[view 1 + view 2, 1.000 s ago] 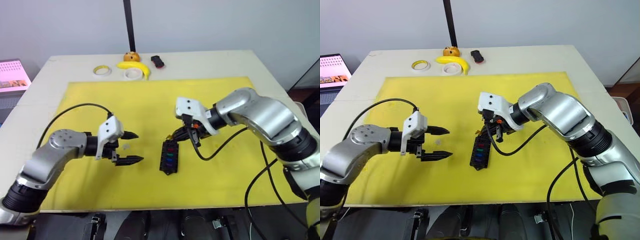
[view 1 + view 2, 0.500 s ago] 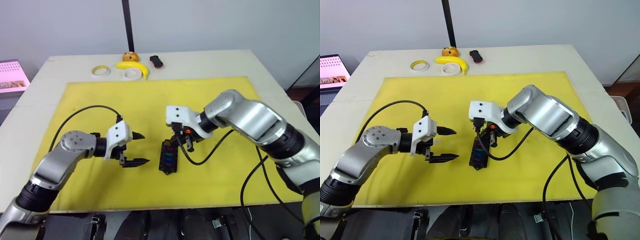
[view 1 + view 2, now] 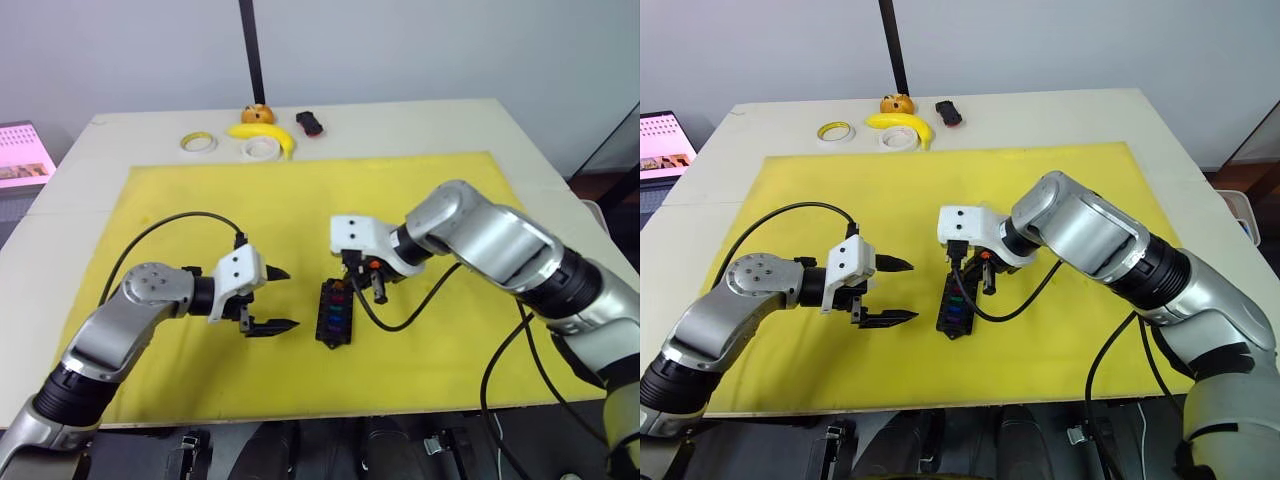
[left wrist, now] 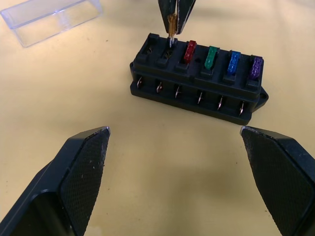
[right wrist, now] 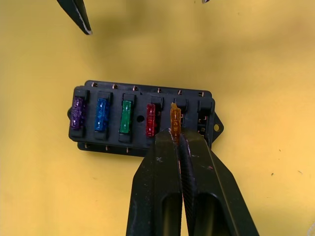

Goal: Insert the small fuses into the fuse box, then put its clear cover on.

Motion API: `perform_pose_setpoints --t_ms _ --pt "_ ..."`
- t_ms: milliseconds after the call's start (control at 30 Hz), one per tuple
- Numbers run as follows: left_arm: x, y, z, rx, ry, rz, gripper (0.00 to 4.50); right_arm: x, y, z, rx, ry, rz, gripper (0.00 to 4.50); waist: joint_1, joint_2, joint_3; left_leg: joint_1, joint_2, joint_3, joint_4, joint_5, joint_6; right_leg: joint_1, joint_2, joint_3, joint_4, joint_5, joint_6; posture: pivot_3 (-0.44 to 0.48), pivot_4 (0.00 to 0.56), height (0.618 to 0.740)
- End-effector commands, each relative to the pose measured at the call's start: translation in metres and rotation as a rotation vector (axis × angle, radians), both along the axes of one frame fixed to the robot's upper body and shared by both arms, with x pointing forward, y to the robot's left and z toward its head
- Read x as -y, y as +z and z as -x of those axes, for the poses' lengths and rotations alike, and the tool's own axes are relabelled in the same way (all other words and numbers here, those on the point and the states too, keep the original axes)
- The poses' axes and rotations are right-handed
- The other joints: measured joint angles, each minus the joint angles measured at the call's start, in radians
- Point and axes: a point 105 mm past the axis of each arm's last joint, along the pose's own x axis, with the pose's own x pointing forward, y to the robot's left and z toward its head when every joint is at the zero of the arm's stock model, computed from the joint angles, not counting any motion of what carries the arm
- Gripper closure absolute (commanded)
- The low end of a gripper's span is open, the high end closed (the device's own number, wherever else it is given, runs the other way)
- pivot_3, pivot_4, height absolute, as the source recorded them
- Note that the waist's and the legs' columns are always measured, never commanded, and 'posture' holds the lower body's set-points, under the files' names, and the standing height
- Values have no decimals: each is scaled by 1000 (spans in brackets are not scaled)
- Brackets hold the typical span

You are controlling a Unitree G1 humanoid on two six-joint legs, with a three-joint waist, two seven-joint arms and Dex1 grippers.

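Since the earlier frames the right gripper (image 5: pixel 176 140) has come down lower over the fuse box (image 3: pixel 335 313), and the left gripper (image 3: pixel 272 299) has moved in closer from the robot's left. The right gripper's jaws are now pinched shut on the amber fuse (image 5: pixel 175 118), whose blades sit at the mouth of the fifth slot but do not look fully seated. The left gripper stands wide open, holding nothing, near the box but apart from it.

Four fuses are already seated in a row: purple (image 5: pixel 78 112), blue (image 5: pixel 102 114), green (image 5: pixel 126 116) and red (image 5: pixel 150 119). The slot beyond the amber one is empty, so by judgement one more fuse remains after this, then the cover.

The box lies flat on the yellow mat (image 3: pixel 180 200) near the middle, its long axis running roughly away from the robot, purple end nearest, slots facing up. The amber fuse stands upright, blades down. The clear cover (image 4: pixel 49 19) lies on the mat well apart from the box.
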Motion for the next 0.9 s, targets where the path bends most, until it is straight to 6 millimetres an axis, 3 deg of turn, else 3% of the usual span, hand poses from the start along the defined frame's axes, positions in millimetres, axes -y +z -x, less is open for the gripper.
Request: perform_pose_setpoints --t_ms 33,900 --pt "4 8 1 48 -17 8 39 -2 8 -2 39 15 0 4500 0 0 0 0 0 0 0 0 0 0 0 0 0 0 0 0 150 740" --pt "6 8 -2 64 7 15 39 -5 -8 -2 33 52 67 4500 0 0 0 0 0 0 1 0 -1 0 2 0 1 0 0 0 150 740"
